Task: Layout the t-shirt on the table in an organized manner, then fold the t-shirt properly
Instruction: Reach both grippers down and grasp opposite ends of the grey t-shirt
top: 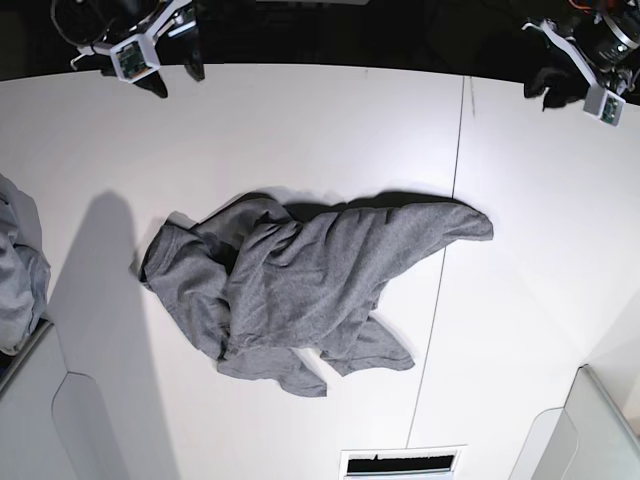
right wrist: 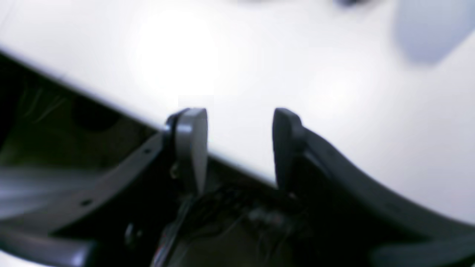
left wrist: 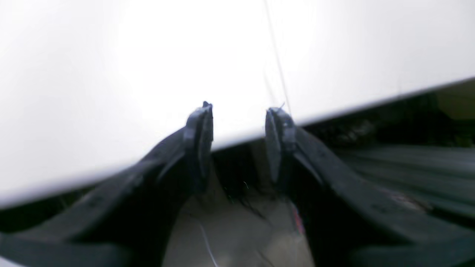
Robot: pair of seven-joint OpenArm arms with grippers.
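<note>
The grey t-shirt (top: 300,290) lies crumpled in the middle of the white table (top: 300,130), one part stretched out to the right across the thin dark seam (top: 455,250). Both arms hang back at the table's far edge, well away from the shirt. My left gripper (left wrist: 239,111) is open over that edge with nothing between its fingers; in the base view the left gripper (top: 552,85) is at the top right. My right gripper (right wrist: 237,118) is also open and empty, and in the base view the right gripper (top: 175,78) sits at the top left. The right wrist view shows only a blurred bit of the shirt at its top edge; the left wrist view shows none.
Another grey cloth (top: 15,270) bulges in at the left edge of the base view. A white slotted panel (top: 400,463) sits at the near edge, and pale panels (top: 600,430) flank the lower corners. Beyond the far table edge all is dark.
</note>
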